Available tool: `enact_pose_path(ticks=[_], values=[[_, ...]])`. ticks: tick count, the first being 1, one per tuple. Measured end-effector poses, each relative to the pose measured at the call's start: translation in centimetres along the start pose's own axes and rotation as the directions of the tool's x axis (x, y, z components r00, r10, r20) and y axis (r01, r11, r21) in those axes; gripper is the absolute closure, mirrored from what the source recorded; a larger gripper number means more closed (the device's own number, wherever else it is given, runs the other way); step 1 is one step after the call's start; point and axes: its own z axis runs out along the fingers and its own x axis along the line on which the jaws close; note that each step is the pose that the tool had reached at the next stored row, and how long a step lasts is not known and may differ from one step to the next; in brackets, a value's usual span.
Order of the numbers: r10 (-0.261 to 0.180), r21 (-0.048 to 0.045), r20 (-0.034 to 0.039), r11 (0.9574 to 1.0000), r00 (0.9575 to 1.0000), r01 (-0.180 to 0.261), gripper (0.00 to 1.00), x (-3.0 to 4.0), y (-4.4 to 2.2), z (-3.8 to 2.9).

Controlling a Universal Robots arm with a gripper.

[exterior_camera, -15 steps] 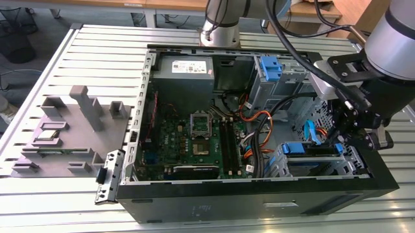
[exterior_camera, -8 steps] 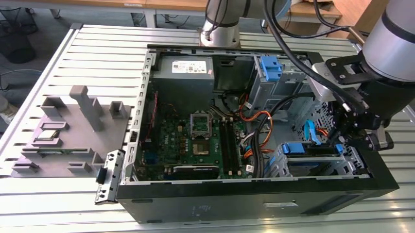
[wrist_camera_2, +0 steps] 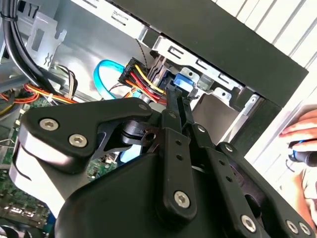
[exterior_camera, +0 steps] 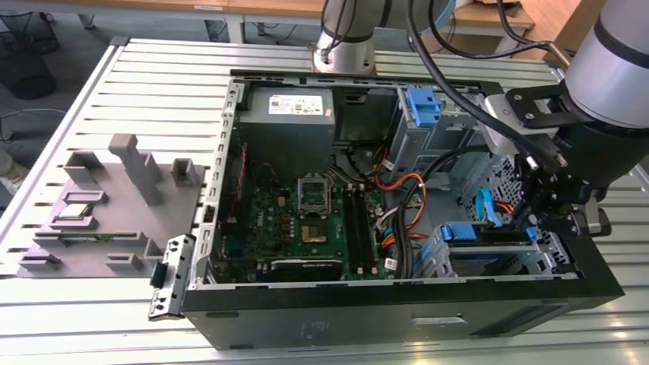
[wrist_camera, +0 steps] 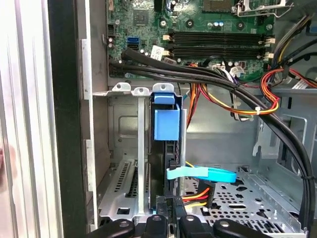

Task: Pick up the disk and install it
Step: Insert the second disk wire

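Note:
The disk (wrist_camera: 166, 124) stands on edge in a slot of the metal drive cage (wrist_camera: 124, 148) at the case's front corner, with its blue carrier tab facing out. In the exterior view the disk's blue carrier (exterior_camera: 475, 231) sits in the lower bay at the exterior view's right. My gripper (exterior_camera: 536, 222) hangs down inside the case right beside that bay. In the second wrist view the gripper (wrist_camera_2: 173, 99) is shut, and its narrow tips reach the blue carrier end (wrist_camera_2: 184, 82). The carrier end shows between the fingers.
The open computer case (exterior_camera: 406, 312) lies on a slatted table. Black, orange and red cables (wrist_camera: 233, 94) and a blue data cable (wrist_camera: 200, 173) run close to the bay. An empty blue caddy (exterior_camera: 424, 106) sits at the far side. A person's hand (wrist_camera_2: 303, 136) rests outside the case.

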Motion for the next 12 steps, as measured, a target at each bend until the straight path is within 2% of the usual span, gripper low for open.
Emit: enact_pose_path(ticks=[4, 7, 9, 12], values=[[0.009, 0.0076, 0.0126, 0.9999, 0.9999, -0.009, 0.84, -0.01, 0.42, -0.04], [0.014, 0.0139, 0.0174, 0.9998, 0.9997, -0.015, 0.84, 0.0, 0.64, -0.01], [0.017, 0.0196, 0.0212, 0.9997, 0.9996, -0.017, 0.84, 0.0, 0.78, 0.03], [0.019, 0.0297, 0.0311, 0.9994, 0.9993, -0.02, 0.84, 0.01, 1.01, 0.06]])
